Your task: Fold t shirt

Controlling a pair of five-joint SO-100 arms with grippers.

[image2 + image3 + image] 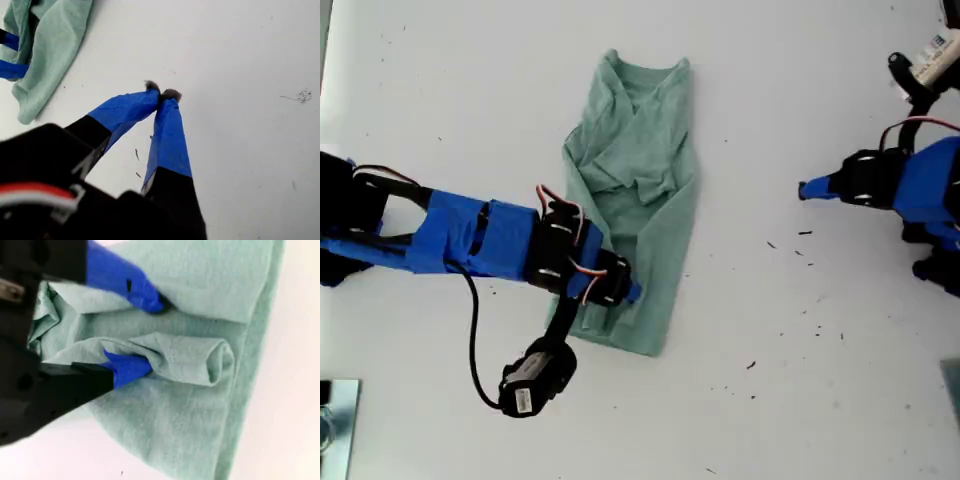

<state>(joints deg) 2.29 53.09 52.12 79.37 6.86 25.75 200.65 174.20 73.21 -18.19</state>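
The t shirt [640, 180] lies folded into a long narrow strip on the white table [800, 400], neckline toward the far edge. My second gripper [623, 287] reaches in from the exterior view's left and rests on the shirt's near hem. In the second wrist view the second gripper [152, 335] is open. Its blue fingers [135, 287] press into the t shirt [200, 415], with a raised roll of cloth between them. My first gripper [804, 190] hovers over bare table at the exterior view's right. It shows as the shut first gripper [162, 94], holding nothing, and the t shirt [50, 40] lies apart from it.
A black camera on a cable [533, 378] hangs from the second arm near the shirt's hem. A metal piece [335, 420] sits at the exterior view's lower left corner. Small dark specks [790, 245] dot the table between shirt and first arm.
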